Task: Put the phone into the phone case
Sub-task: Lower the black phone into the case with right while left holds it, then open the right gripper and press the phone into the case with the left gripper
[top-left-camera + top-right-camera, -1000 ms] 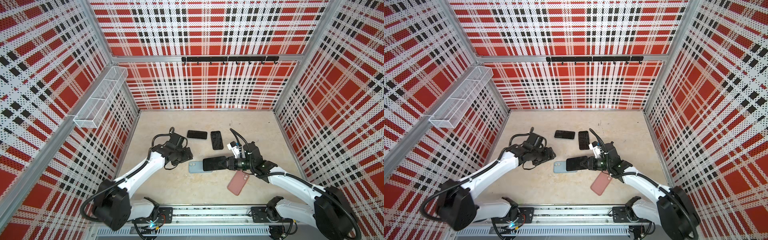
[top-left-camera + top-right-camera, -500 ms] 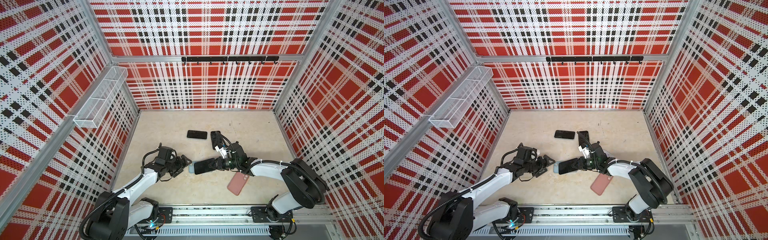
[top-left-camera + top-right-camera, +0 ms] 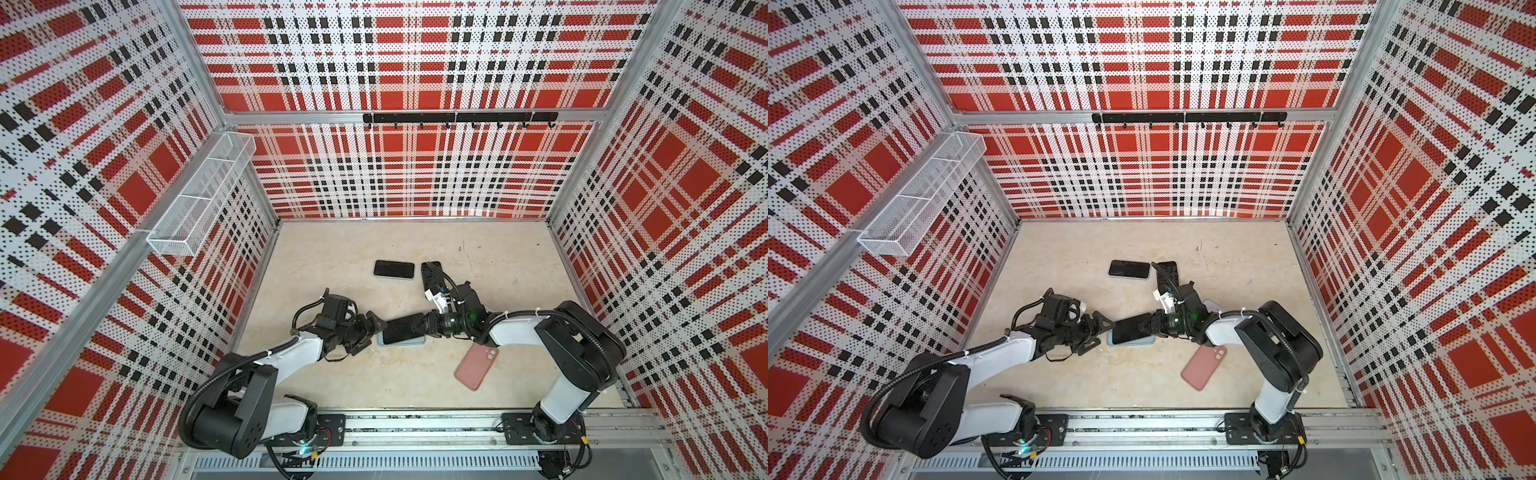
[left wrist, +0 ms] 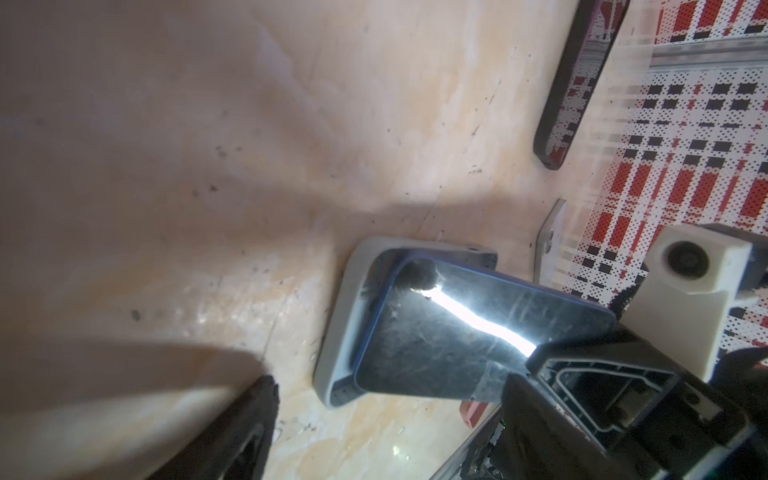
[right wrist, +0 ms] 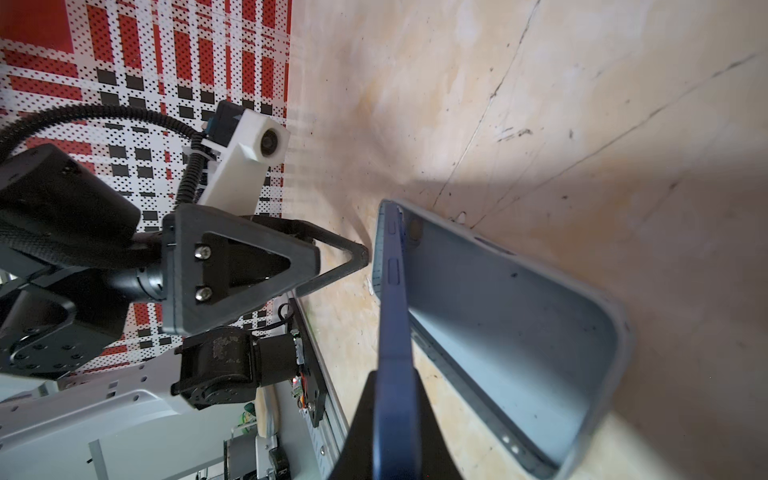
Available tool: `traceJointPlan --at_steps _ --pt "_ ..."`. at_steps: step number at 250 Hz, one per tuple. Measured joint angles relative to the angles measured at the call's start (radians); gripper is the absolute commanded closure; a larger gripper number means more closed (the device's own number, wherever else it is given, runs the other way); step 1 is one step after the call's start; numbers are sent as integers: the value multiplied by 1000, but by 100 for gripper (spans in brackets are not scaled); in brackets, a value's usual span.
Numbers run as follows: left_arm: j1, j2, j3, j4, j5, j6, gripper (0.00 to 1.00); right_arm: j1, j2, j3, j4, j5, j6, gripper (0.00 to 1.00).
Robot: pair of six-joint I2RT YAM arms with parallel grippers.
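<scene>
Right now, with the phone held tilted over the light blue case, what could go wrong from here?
1. The phone is tilted and only one end sits in the case; pressing down may jam it crooked instead of seating it.
2. The left gripper stands open beside the case and does not hold it, so the case may slide away when the right gripper, shut on the phone, pushes.

Both top views are bright, evenly lit and sharp; the plaid walls bow toward the frame edges. In my left wrist view, a white glare streak crosses the phone screen; the near table is soft and shadowed.
</scene>
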State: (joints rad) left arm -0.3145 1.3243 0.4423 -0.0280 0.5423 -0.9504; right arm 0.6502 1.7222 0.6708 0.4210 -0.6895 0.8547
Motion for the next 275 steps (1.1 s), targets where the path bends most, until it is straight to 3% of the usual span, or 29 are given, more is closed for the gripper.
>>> traceJointPlan --at_steps 98,146,195,238,275 --pt "-1 82 -3 167 28 -41 15 -3 143 -10 225 -64 95 100" --pt "0 86 -14 203 29 -52 15 -6 157 -18 253 -64 98 100" --pt "0 86 -16 209 28 -55 15 2 135 -15 199 -29 48 84" --pt "-1 93 -16 224 27 -56 16 34 109 -8 26 88 -27 61" --pt "-2 96 -16 230 29 -60 16 66 63 49 -121 182 -110 49"
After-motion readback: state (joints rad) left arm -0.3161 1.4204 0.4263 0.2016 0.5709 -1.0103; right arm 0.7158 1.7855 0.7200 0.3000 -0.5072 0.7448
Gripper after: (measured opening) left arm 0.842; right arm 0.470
